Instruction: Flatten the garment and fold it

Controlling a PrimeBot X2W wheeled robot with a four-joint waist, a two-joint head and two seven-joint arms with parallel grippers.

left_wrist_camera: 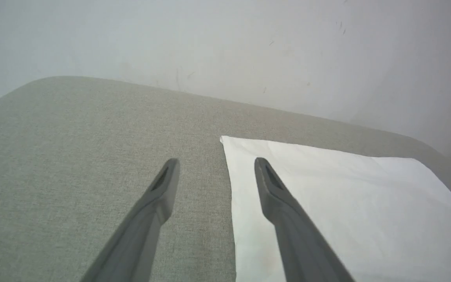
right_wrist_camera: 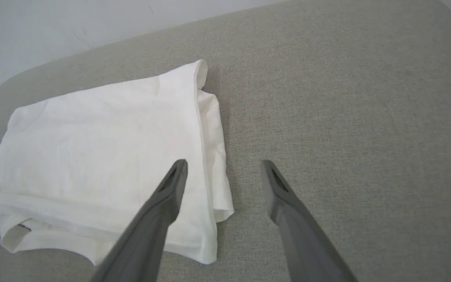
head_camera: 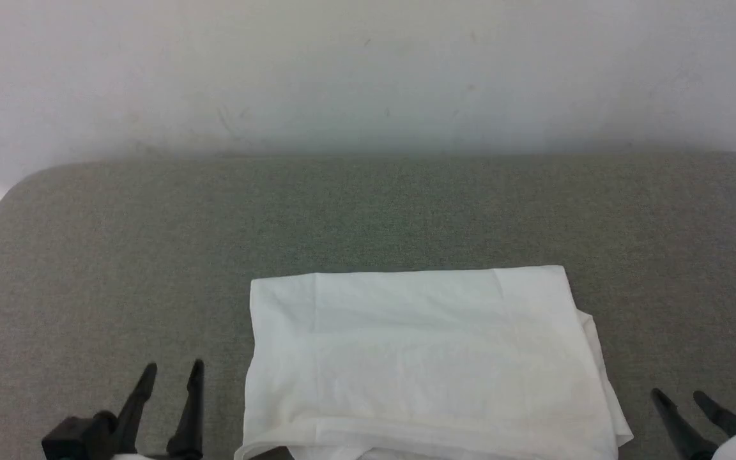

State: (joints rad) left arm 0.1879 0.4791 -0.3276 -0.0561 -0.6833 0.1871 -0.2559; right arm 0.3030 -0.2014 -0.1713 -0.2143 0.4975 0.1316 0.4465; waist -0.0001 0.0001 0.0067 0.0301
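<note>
Grey surface (head_camera: 368, 211), folded garment (head_camera: 425, 358), tag (right_wrist_camera: 24, 226) unreadable — left claw (head_camera: 174, 365), right claw (head_camera: 676, 394) both wide

The light is soft and even, bright with no hard beam; it seems to come from overhead, though that is hard to tell. On the wall (head_camera: 368, 76) a dim grey band lies just above the far edge of the desk (head_camera: 368, 211). The garment (head_camera: 425, 358) is nearly washed out in the head view and its creases are faint. The right wrist view shows a thin soft shadow along one edge of it. The head view is slightly grainy. Both wrist views bend the desk's rim, and the left claw (left_wrist_camera: 215, 164) and right claw (right_wrist_camera: 223, 166) blur toward the bottom edge.
</note>
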